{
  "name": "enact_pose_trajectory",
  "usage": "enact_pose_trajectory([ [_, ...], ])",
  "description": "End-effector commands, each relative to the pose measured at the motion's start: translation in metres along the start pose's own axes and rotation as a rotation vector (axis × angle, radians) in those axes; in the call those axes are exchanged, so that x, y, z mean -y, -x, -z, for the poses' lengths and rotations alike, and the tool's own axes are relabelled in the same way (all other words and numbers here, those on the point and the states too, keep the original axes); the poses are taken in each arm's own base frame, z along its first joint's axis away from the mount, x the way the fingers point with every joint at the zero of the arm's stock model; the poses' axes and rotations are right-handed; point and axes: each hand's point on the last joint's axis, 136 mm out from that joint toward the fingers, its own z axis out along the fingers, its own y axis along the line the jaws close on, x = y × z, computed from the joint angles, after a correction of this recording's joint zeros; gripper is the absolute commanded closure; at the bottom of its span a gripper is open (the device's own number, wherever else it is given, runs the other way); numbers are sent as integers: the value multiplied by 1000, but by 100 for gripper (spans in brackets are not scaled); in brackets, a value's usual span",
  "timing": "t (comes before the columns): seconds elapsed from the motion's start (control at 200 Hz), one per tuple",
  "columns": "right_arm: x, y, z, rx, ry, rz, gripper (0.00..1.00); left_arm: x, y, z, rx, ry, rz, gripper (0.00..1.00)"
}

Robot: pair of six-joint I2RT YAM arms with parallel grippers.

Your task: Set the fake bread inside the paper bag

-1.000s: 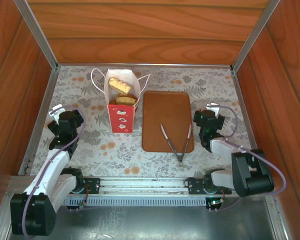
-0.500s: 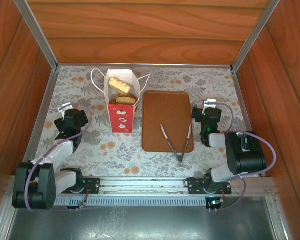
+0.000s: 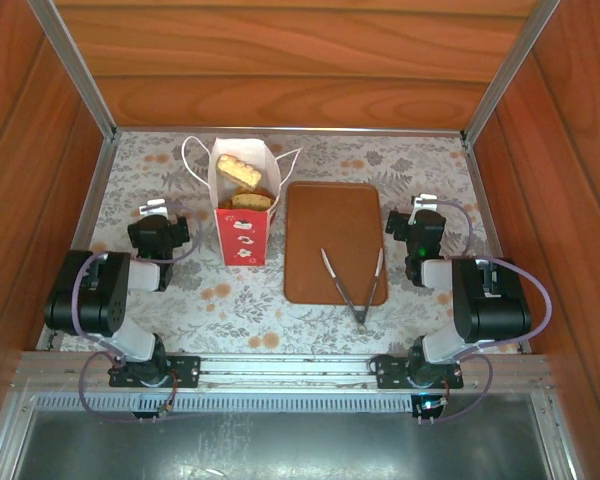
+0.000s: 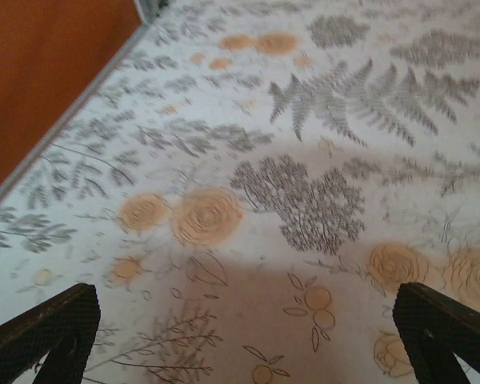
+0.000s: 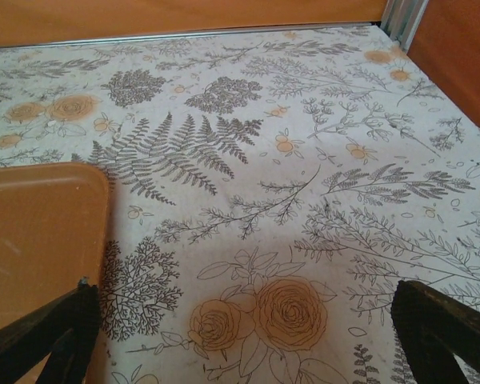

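Right gripper [image 3: 417,232] spread wide, beside tray [image 3: 330,220] edge.

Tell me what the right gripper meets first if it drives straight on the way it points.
The right gripper points over bare floral tablecloth toward the wooden back wall. The tray lies left of its line. It seems tilted down, so it probably touches the tablecloth first.

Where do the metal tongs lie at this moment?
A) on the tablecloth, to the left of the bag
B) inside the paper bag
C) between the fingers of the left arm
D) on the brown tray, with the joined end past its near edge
D: the tongs lie spread on the brown tray, their joined end sticking out over its near edge.
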Motion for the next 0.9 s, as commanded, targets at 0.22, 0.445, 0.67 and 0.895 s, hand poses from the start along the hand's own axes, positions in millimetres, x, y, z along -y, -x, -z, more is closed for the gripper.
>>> enact_pose_trajectory([
  [0.22,2,7,-1,14,4,-24,0,-12,29,-5,90,8,69,0],
  [0.445,2,7,1,16,6,-23,0,-12,30,-4,94,6,67,0],
  [0.67,1,7,1,15,7,-22,0,-12,30,-3,94,4,66,0],
  [0.895,2,7,0,11,4,-22,0,-12,30,-4,94,7,66,0],
])
